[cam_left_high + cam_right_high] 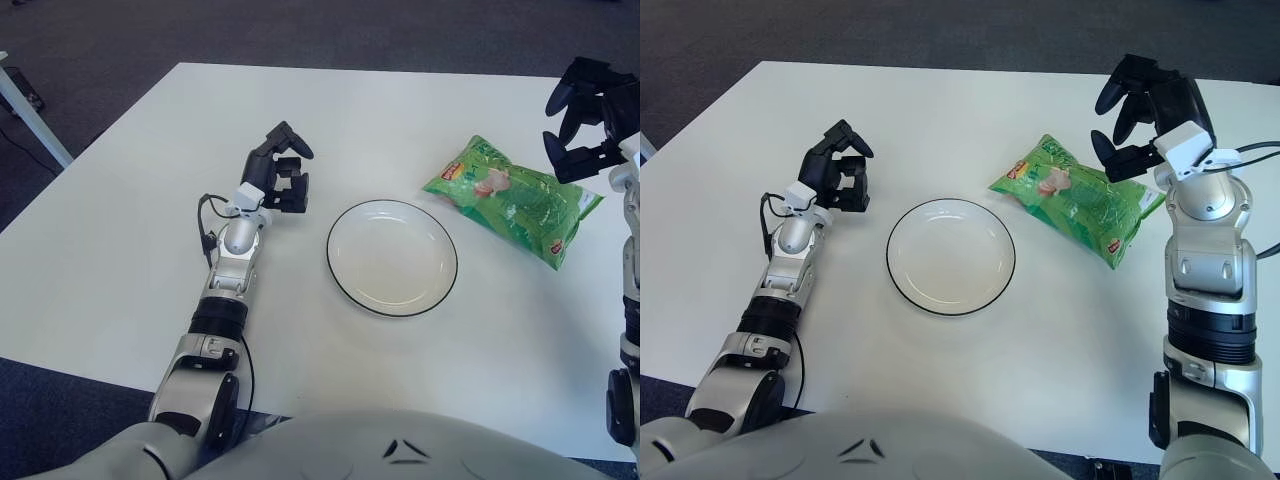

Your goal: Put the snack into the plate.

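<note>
Right eye view: right hand spread wide, empty, just above snack bag.

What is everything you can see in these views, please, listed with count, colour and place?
Snack bag: one, green, lying on the table to the right of the plate, not touching it.
Plate: one, white with a dark rim, near the table's middle, nothing on it.
Table: one, white, under everything.
Floor: dark grey, beyond the table.
Left hand: one, black, left of the plate, fingers curled, holding nothing.
Right hand: one, black, fingers spread, showing at the bag's far right end, holding nothing.
</note>
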You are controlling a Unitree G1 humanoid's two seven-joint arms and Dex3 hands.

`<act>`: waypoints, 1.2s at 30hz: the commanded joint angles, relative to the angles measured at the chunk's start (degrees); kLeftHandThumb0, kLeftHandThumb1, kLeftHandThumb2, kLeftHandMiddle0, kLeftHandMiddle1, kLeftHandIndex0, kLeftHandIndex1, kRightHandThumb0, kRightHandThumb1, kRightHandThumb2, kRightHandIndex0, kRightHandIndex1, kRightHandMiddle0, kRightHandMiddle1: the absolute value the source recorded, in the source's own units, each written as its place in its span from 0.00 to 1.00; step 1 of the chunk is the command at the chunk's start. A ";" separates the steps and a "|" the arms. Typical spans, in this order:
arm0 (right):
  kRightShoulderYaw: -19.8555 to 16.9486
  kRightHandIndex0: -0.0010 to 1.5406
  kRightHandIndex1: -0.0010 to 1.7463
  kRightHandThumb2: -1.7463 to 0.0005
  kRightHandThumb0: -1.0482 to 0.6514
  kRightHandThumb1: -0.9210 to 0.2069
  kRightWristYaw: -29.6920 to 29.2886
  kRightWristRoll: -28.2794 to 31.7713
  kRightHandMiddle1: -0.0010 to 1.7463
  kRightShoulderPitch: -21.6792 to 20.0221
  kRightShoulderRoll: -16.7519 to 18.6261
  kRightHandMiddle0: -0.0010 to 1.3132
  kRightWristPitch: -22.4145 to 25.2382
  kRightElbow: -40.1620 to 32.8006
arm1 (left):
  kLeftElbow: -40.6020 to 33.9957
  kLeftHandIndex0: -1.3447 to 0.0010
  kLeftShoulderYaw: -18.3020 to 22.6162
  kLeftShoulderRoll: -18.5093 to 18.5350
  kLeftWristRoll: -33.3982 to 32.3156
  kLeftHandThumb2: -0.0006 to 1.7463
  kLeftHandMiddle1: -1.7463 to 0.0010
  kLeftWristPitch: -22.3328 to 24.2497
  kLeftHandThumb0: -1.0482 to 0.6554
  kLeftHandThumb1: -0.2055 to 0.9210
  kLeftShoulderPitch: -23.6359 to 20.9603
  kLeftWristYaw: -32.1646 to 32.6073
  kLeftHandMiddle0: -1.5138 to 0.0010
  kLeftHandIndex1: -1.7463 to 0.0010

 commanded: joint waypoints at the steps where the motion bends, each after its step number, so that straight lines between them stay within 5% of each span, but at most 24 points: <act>1: 0.32 0.64 0.90 0.01 0.61 0.91 0.43 -1.01 1.00 0.96 -0.93 0.54 -4.03 2.03 | 2.70 0.54 -0.17 -0.10 0.40 0.76 0.00 -0.61 0.33 0.45 3.82 0.33 0.14 0.00; 11: 2.26 0.57 0.97 0.01 0.61 0.87 4.60 -5.74 1.00 2.41 -6.21 0.53 -9.10 5.30 | 3.44 0.54 -0.27 0.15 0.84 0.76 0.00 -1.53 0.33 0.45 3.56 0.37 0.14 0.00; 15: 3.38 0.46 0.99 0.14 0.61 0.69 4.62 -10.68 1.00 4.03 -9.30 0.41 -12.26 5.39 | 3.69 0.54 -0.40 0.36 1.12 0.76 0.00 -2.00 0.33 0.46 3.48 0.38 0.14 0.00; 18: 3.64 0.34 0.97 0.33 0.61 0.45 5.06 -13.08 0.99 5.12 -11.34 0.28 -14.33 5.17 | 3.81 0.54 -0.50 0.52 1.50 0.76 0.00 -2.32 0.33 0.46 3.45 0.60 0.14 0.00; 20: 4.34 0.23 0.89 0.48 0.33 0.29 5.98 -14.08 0.93 4.96 -12.63 0.16 -15.29 6.06 | 4.03 0.54 -0.58 0.62 1.95 0.76 0.00 -2.57 0.33 0.46 3.32 0.89 0.14 0.00; 24: 4.87 0.12 0.78 0.63 0.14 0.10 7.74 -14.28 0.86 5.81 -14.65 0.05 -18.68 7.30 | 4.56 0.55 -0.77 1.09 3.24 0.75 0.00 -2.80 0.33 0.47 3.06 1.51 0.14 0.00; 27: 5.17 0.08 0.73 0.67 0.09 0.04 8.47 -14.53 0.83 5.77 -15.85 0.02 -20.76 7.93 | 4.78 0.55 -0.92 1.34 3.80 0.74 0.00 -2.94 0.34 0.48 2.96 1.86 0.14 0.00; 36: 6.06 0.00 0.33 0.59 0.01 0.00 10.44 -16.87 0.47 6.27 -17.74 0.00 -23.42 7.62 | 5.34 0.56 -1.20 1.67 4.05 0.74 0.00 -3.59 0.34 0.48 2.73 1.99 0.14 0.00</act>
